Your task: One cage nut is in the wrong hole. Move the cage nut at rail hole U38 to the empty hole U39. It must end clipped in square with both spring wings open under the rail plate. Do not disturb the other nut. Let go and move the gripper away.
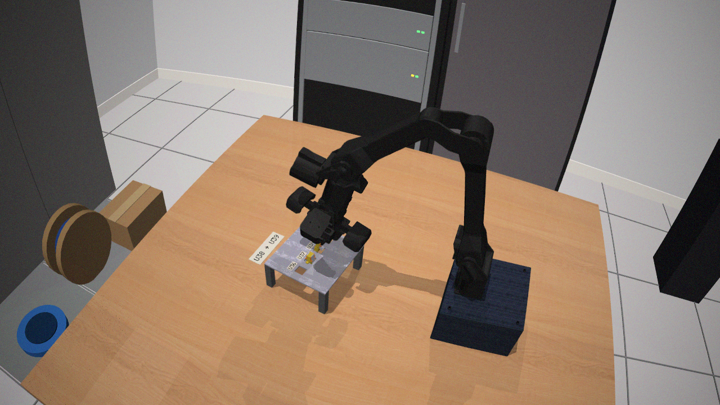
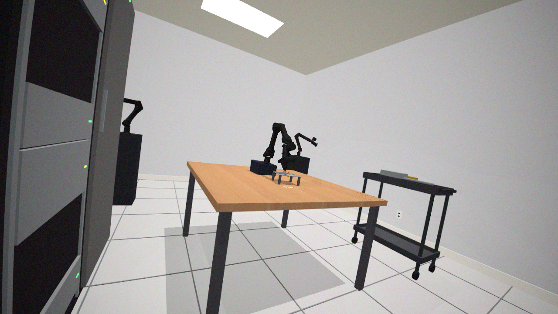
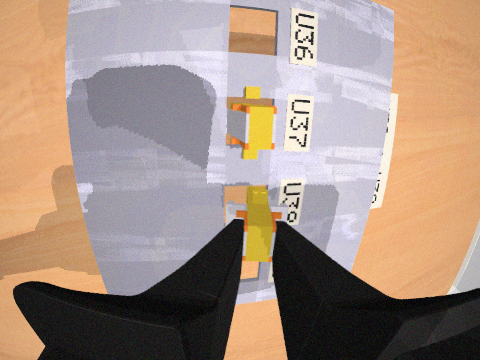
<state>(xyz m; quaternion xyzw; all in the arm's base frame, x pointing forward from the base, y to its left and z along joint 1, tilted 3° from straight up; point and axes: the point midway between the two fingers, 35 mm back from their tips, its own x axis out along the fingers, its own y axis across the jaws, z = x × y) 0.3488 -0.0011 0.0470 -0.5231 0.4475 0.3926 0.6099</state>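
Note:
My gripper [image 3: 258, 230] is shut on a yellow cage nut [image 3: 258, 245] [image 1: 317, 247], with a black fingertip on each side. In the wrist view the nut overlaps the near part of hole U38 [image 3: 233, 194] and the far part of hole U39 [image 3: 251, 272]. It looks raised above the rail plate [image 3: 150, 30] [image 1: 322, 283], but its exact height and its lower wing are hidden. The other cage nut [image 3: 261, 127] [image 1: 309, 258] sits in the hole beside the label U37. The U39 label is mostly hidden by the right finger.
The empty hole U36 [image 3: 253, 30] lies beyond the U37 nut. The plate stands on short legs on the wooden table [image 1: 403, 352] [image 2: 241, 191]. A printed card [image 1: 266, 247] reading U38 → U39 lies beside it. The arm's dark blue base [image 1: 483, 312] stands to the right in the top view.

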